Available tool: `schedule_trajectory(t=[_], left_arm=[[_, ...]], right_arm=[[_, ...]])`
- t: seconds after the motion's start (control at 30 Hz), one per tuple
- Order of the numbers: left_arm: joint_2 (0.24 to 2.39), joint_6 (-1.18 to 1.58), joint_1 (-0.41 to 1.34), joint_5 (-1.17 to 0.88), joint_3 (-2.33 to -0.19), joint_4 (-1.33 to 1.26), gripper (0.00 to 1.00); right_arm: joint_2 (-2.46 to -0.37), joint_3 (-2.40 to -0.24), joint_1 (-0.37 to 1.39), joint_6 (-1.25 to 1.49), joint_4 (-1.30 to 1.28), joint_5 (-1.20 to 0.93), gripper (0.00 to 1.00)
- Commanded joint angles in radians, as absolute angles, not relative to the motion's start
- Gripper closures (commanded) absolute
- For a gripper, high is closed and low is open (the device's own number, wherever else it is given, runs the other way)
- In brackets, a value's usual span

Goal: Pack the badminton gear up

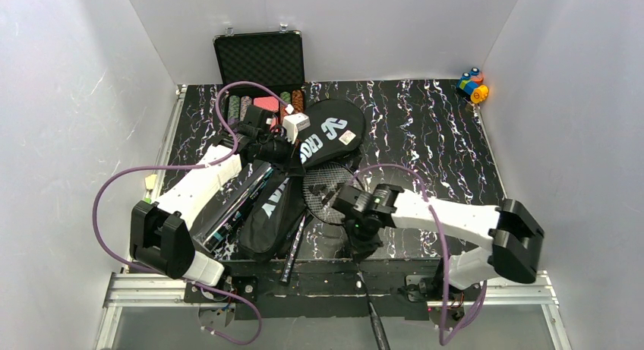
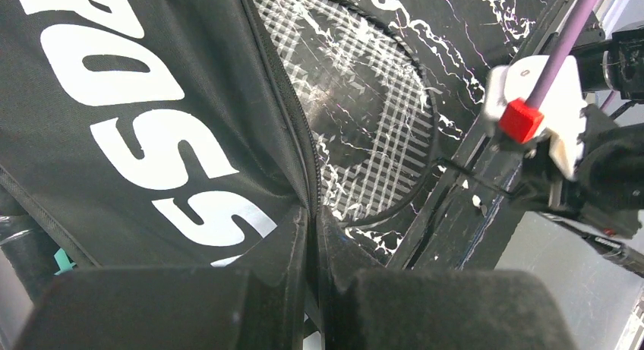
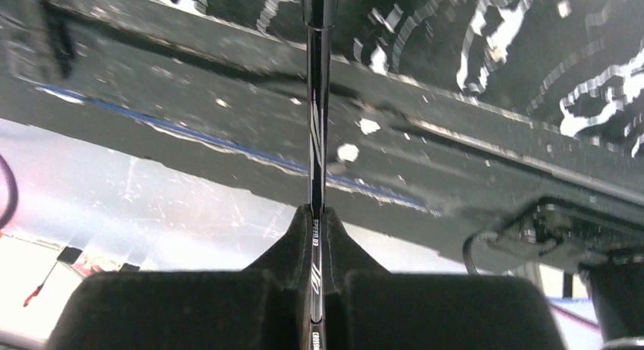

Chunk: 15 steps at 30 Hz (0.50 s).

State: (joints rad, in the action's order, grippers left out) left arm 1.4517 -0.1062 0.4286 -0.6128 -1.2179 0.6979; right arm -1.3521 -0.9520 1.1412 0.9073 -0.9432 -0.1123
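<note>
Left jaws tight on bag [image 2: 137,130] rim, right jaws on racket [image 3: 315,130] shaft; chip case [image 1: 258,58] just behind, tube [image 1: 228,217] beside

Black marbled table [image 1: 425,122] carries the CROSSWAY bag [image 2: 152,99] between the left fingers [image 2: 152,308], a racket [image 2: 364,122] just beyond them, toy blocks [image 1: 472,86] far off.

I see a black bag [image 1: 323,134] with white letters, a black table [image 1: 433,130] veined white and purple, a black racket [image 1: 328,190] strung white, purple cables [image 1: 102,206], and blue, orange and yellow blocks [image 1: 472,84]
</note>
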Motion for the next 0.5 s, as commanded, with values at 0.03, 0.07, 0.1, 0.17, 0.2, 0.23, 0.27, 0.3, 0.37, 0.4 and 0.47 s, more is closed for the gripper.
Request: schedule_trajectory(t=[0.03,0.07,0.1,0.17,0.2,0.23,0.27,0.3,0.37,0.4,0.47], left_arm=[[1.407,-0.106,0.433,-0.636,-1.238,0.681,1.00],[1.405,-0.107,0.433,-0.638,-1.235,0.681,1.00],[1.403,-0.108,0.433,-0.639,-1.231,0.683,1.00],[1.401,-0.114,0.433,-0.644,-1.226,0.689,1.00],[1.398,-0.115,0.432,-0.647,-1.224,0.692,1.00],[1.396,-0.116,0.433,-0.650,-1.220,0.692,1.00],[1.392,-0.116,0.432,-0.651,-1.218,0.692,1.00],[1.388,-0.116,0.433,-0.655,-1.216,0.691,1.00],[1.383,-0.114,0.433,-0.660,-1.214,0.694,1.00],[1.382,-0.115,0.433,-0.664,-1.212,0.695,1.00],[1.379,-0.114,0.433,-0.671,-1.214,0.700,1.00]], right_arm=[[-1.481,-1.135,1.134,0.821,-0.868,-0.091,0.99],[-1.505,-1.154,1.131,0.815,-0.859,-0.091,0.99],[-1.529,-1.169,1.123,0.810,-0.848,-0.091,0.99],[-1.570,-1.197,1.105,0.797,-0.829,-0.093,0.99],[-1.589,-1.210,1.091,0.793,-0.823,-0.088,0.99],[-1.607,-1.224,1.075,0.789,-0.819,-0.078,0.99],[-1.626,-1.235,1.055,0.785,-0.813,-0.064,0.99],[-1.640,-1.244,1.031,0.784,-0.800,-0.061,0.99],[-1.665,-1.268,0.985,0.781,-0.770,-0.061,0.99],[-1.683,-1.285,0.962,0.779,-0.756,-0.067,0.99],[-1.729,-1.335,0.926,0.774,-0.742,-0.075,0.99]])
